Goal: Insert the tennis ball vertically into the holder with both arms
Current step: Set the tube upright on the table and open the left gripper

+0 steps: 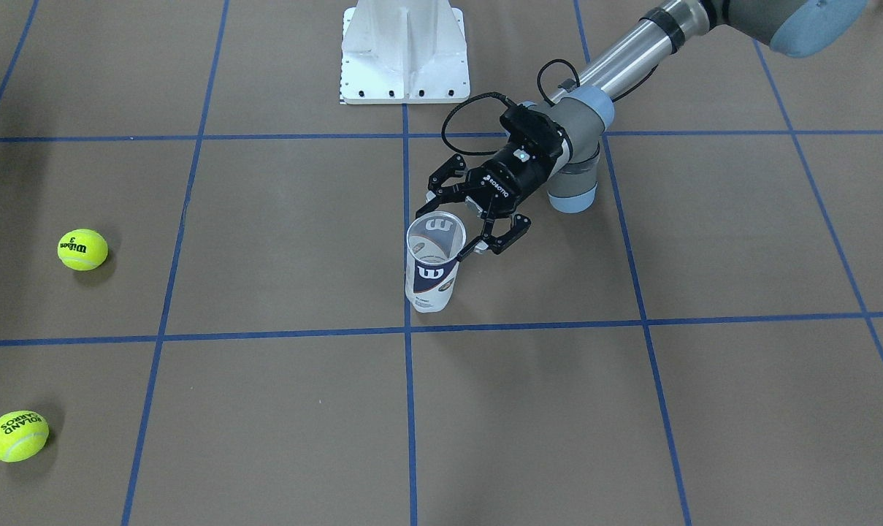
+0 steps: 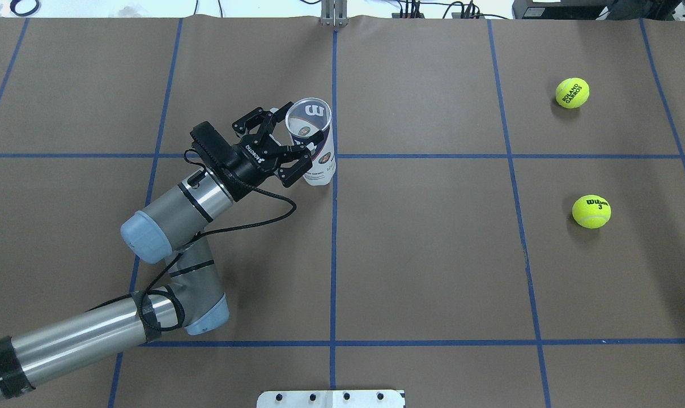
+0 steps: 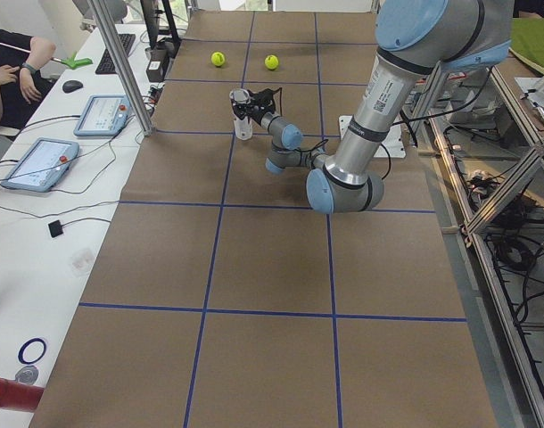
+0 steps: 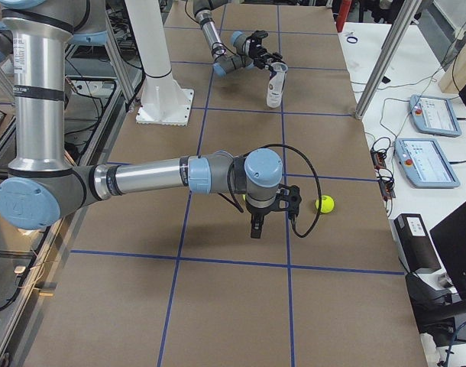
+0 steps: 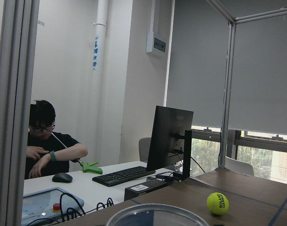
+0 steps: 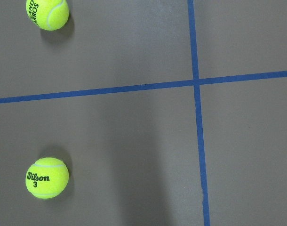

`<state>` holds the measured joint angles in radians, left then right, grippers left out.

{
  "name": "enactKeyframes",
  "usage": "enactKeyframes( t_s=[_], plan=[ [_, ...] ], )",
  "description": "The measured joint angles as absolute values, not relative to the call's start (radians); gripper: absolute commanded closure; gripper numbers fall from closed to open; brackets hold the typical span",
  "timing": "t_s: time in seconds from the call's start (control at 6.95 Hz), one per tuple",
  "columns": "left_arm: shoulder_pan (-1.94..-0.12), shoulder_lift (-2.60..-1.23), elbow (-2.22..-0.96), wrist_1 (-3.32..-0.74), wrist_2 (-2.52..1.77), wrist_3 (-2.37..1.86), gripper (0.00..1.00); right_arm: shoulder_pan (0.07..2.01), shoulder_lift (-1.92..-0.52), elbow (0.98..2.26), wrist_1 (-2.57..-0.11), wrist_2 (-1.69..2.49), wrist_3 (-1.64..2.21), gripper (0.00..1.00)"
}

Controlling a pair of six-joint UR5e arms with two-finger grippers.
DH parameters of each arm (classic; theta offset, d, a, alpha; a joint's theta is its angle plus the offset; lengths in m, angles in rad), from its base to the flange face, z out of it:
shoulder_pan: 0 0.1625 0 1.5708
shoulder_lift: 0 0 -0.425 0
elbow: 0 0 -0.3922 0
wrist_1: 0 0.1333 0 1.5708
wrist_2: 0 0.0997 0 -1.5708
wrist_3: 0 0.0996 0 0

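Clear plastic tennis-ball tube with a navy-and-white "W" label, upright and mouth-up on a blue tape line near the middle of the brown paper-covered table; the black left gripper reaches in level, jaws spread wide astride its upper wall, contact not discernible. Two yellow-green felt balls, the "Wilson 3" ball and the "Roland Garros" ball, lie well apart from it on the robot's right; a white metal base stands on the robot's side of the tube. The black right gripper hangs fingers-down near the balls, its jaws fully open.
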<state>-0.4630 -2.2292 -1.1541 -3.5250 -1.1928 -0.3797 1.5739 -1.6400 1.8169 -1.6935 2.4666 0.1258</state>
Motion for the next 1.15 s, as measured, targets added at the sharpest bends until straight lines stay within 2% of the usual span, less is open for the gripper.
enactKeyframes(
  t_s=[0.58, 0.86, 1.15],
  plan=[
    [-0.451, -2.228, -1.151, -3.521, -1.192, -0.368, 0.37, 1.574, -1.64, 1.814, -1.695, 2.467, 0.126, 0.0],
    [-0.445, -2.228, -1.146, -3.52, -1.192, -0.368, 0.02, 1.574, -1.64, 1.809, -1.694, 2.467, 0.126, 0.0],
    [-0.444, -2.228, -1.145, -3.519, -1.191, -0.367, 0.01, 1.574, -1.64, 1.806, -1.694, 2.467, 0.126, 0.0]
  ],
)
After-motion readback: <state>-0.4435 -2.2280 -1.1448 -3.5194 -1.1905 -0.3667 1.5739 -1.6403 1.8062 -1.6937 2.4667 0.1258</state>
